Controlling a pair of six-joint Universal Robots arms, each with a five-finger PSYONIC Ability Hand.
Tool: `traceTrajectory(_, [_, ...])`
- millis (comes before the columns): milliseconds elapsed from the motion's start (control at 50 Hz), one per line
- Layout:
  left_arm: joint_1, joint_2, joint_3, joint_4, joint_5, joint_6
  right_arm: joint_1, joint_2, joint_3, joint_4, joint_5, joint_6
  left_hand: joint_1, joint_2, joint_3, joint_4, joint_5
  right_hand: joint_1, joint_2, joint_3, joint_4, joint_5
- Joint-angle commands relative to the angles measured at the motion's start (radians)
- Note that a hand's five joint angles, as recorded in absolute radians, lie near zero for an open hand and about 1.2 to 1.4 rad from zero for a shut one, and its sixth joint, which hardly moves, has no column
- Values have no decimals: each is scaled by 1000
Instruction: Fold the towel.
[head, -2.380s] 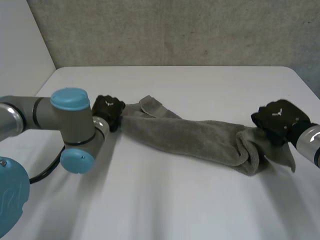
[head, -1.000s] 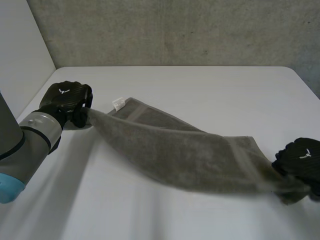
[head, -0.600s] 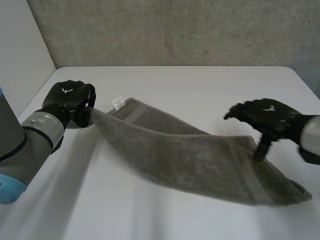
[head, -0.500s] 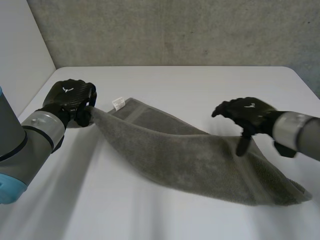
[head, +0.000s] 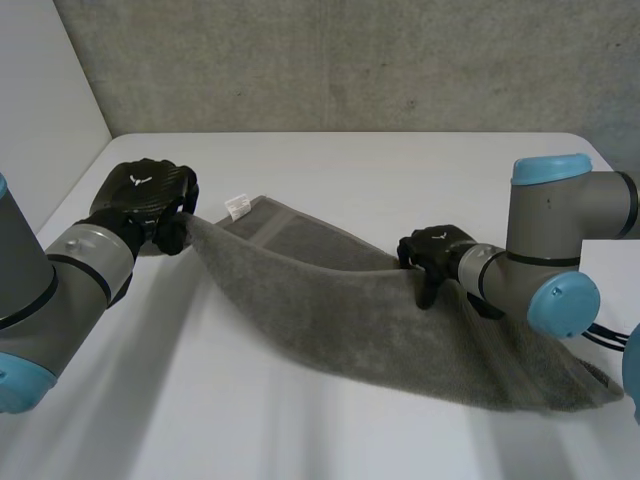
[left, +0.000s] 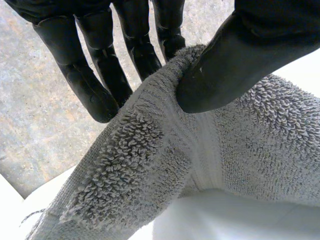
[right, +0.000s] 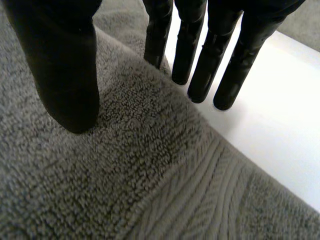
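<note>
The grey towel (head: 380, 320) lies stretched slantwise across the white table (head: 330, 160), a small white label (head: 236, 206) at its far left corner. My left hand (head: 145, 200) holds the towel's left corner well above the table. In the left wrist view that hand (left: 240, 55) pinches the towel's (left: 240, 145) edge between thumb and fingers (left: 85, 65). My right hand (head: 432, 252) is down at the middle of the towel's far edge. In the right wrist view its thumb (right: 60, 65) rests on the towel (right: 125, 165), with the straight fingers (right: 200, 55) past the edge over bare table.
A grey wall (head: 350, 60) stands behind the table's far edge. My right arm (head: 550, 240) reaches across over the towel's right part. The towel's right end (head: 590, 385) lies flat near the table's right side.
My right hand let go of the towel's right end, which dropped to the table, then swung left to the towel's far edge. The left hand kept its hold and rose.
</note>
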Motion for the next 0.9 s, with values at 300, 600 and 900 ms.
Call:
traceTrajectory(300, [0,-117,221,104,-12,9,2,-152,-32,-331,92,-67,-79,-129,-153,-123,-267,699,701,702,698,705])
traceTrajectory(600, [-18,-284,681,267,-126,2,8,-325,89,-811,163,-150,-79,-129,-153,-123,-267,699,701,702,698,705])
traceTrajectory(900, [-60,-283,216,246,-94,100,16,-317,376,-415,84,-375,-79,-129,-153,-123,-267,699,701,702,698,705])
